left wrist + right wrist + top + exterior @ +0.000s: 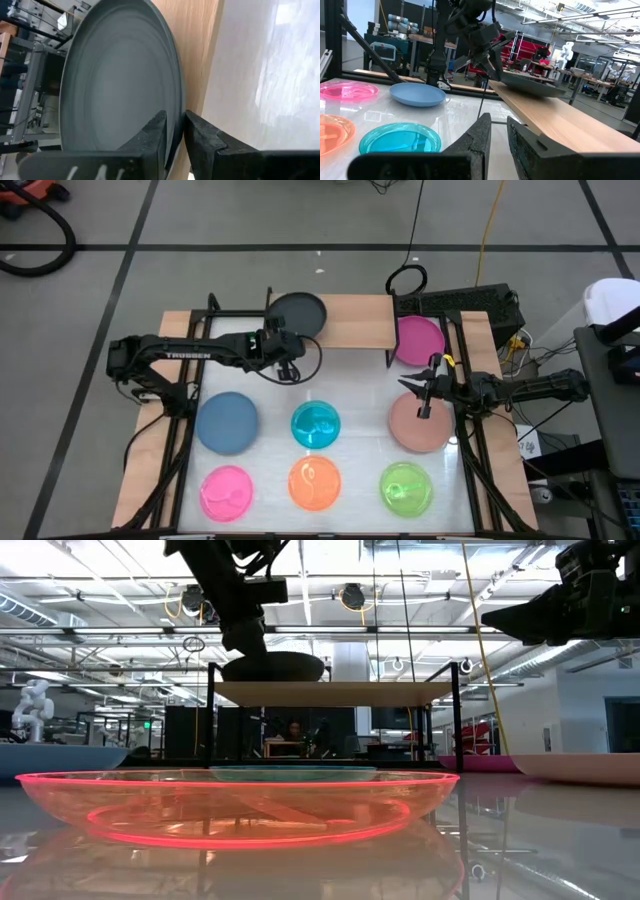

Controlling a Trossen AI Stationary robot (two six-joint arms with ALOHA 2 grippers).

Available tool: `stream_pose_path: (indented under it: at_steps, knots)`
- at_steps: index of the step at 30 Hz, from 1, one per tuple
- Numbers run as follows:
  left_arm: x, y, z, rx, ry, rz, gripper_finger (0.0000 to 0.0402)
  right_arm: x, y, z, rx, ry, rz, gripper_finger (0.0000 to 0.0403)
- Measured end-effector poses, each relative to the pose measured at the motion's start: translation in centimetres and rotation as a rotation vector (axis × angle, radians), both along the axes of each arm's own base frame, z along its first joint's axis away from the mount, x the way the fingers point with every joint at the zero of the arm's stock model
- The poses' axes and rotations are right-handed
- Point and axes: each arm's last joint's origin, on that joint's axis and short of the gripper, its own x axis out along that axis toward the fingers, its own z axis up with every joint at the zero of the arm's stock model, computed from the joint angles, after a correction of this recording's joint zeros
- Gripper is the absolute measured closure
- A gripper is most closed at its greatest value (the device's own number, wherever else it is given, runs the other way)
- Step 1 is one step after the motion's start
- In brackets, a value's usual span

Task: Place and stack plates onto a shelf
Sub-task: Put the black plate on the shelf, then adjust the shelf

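Dark grey plastic, the plate [298, 312] sits on the left end of the shelf [345, 321], the light-wood board on thin black legs at the far side of the table [270, 395]. The left gripper [277, 337] has its jaws pinched on this plate's near rim; in the left wrist view one finger lies over the plate's face and the other outside the rim, against the wood. In the low view the plate [273, 666] rests tilted on the board.

The right gripper [424, 394] hovers above the far edge of the dusty pink plate [417, 425] on the table's right side, its jaws nearly pressed together with only a narrow slit between them, holding nothing.

A magenta plate [418, 340] lies on the table just beside the shelf's right end. The blue plate [227, 421] and the cyan plate [316, 426] share the middle row; pink [226, 491], orange [316, 482] and green [406, 487] translucent plates line the near edge.
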Motion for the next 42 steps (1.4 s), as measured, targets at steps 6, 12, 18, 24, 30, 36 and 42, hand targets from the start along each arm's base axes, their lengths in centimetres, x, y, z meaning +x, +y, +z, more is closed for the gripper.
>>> stream_pose_path:
  at_steps: [6,12,18,24,30,36,42]
  knots:
    - [0.2,0.0,0.2,0.002,-0.032,0.005,0.0324,0.0,0.0,0.0,0.0,0.0,0.0,0.0353]
    - [0.4,0.0,0.3,-0.02,-0.06,-0.016,0.0323,0.0,0.0,0.0,0.0,0.0,0.0,0.0353]
    - [0.4,0.0,0.3,-0.021,-0.063,-0.017,0.0323,0.0,0.0,0.0,0.0,0.0,0.0,0.0353]
    - [0.5,-0.1,0.4,-0.015,-0.074,-0.025,0.0323,0.0,0.0,0.0,0.0,0.0,0.0,0.0353]
    - [0.7,-0.1,0.5,-0.02,-0.094,-0.035,0.0323,0.0,0.0,0.0,0.0,0.0,0.0,0.0353]
    - [0.7,-0.2,0.5,-0.035,-0.097,-0.051,0.0321,0.0,0.0,0.0,0.0,0.0,0.0,0.0353]
    - [1.1,-0.2,0.8,-0.044,-0.149,-0.071,0.0288,0.0,0.0,0.0,0.0,0.0,0.0,0.0353]
